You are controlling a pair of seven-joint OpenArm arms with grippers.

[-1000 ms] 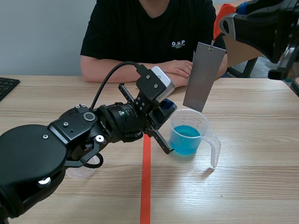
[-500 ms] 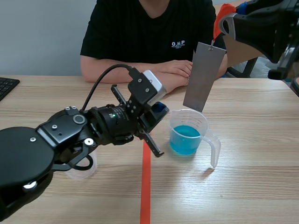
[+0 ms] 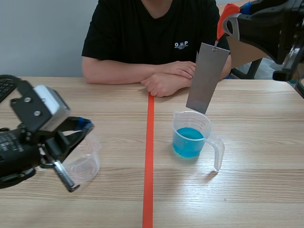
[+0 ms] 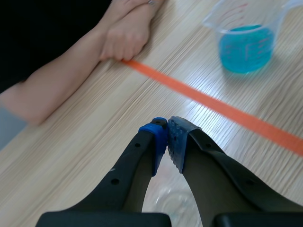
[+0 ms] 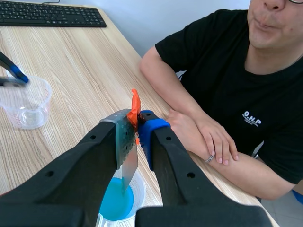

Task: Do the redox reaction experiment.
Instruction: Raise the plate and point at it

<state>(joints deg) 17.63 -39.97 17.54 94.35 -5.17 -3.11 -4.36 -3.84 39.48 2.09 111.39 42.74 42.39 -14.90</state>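
A clear measuring beaker (image 3: 192,135) with blue liquid (image 3: 189,141) stands right of the orange tape line. My right gripper (image 3: 227,23) is raised at the far right, shut on the orange-red tag of a grey metal plate (image 3: 206,78). The plate hangs with its lower edge just above the beaker's far rim. In the right wrist view, the right gripper (image 5: 135,120) pinches the tag, with the plate (image 5: 125,151) over the blue liquid (image 5: 116,201). My left gripper (image 3: 85,124) is shut on nothing above an empty clear cup (image 3: 85,159). In the left wrist view, the left gripper (image 4: 168,137) has the cup (image 4: 170,208) under its fingers.
A person sits across the table with folded hands (image 3: 164,80) resting near the far end of the tape line. A black keyboard (image 3: 5,88) lies at the far left edge. The beaker's handle (image 3: 218,152) points toward the front right.
My left arm has drawn back from beside the blue beaker to the left and now hovers over the empty cup. The right arm and the plate have not moved.
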